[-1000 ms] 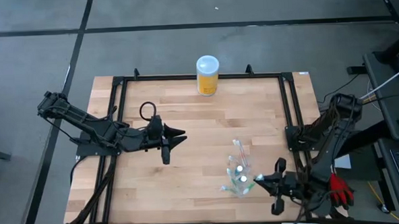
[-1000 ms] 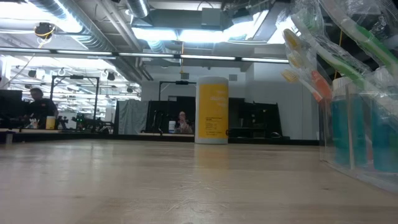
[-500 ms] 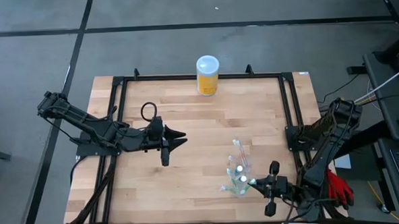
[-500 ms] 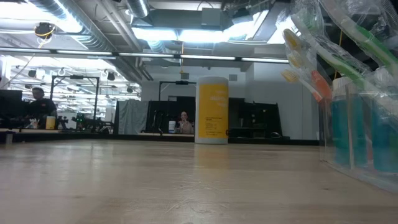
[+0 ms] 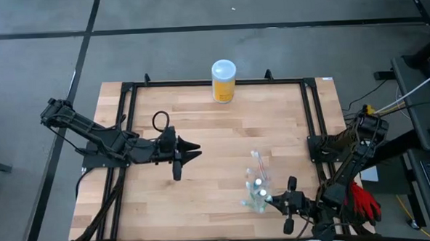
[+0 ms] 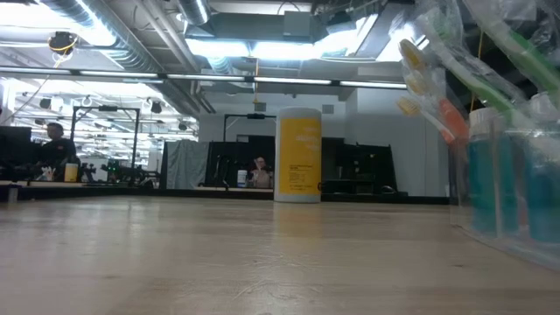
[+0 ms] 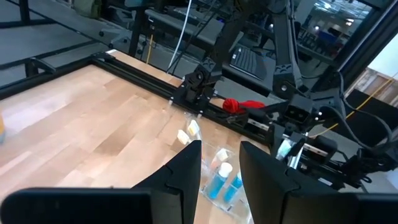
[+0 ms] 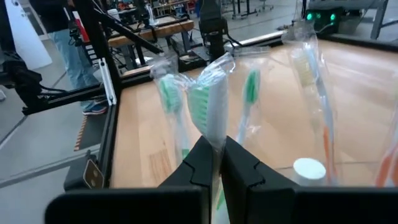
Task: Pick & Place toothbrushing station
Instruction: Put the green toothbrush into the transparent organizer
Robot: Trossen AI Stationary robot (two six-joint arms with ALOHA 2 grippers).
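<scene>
- The toothbrushing station [image 5: 257, 185] sits on the table [image 5: 216, 135], toward the near right part, with wrapped toothbrushes [image 8: 249, 99] sticking up out of the clear cup [image 6: 512, 184].
- The right gripper [image 5: 271, 200] is low at the near right edge, right at the station; its fingers [image 8: 200, 162] are pinched shut on the clear wrapping of one toothbrush.
- The teal tubes [image 7: 219, 182] with white caps stand inside the cup.
- The left gripper [image 5: 194, 146] hovers mid-table, well apart from the station, fingers [image 7: 186, 165] parted and holding nothing.
- A yellow jar [image 5: 223, 81] stands at the far edge.
</scene>
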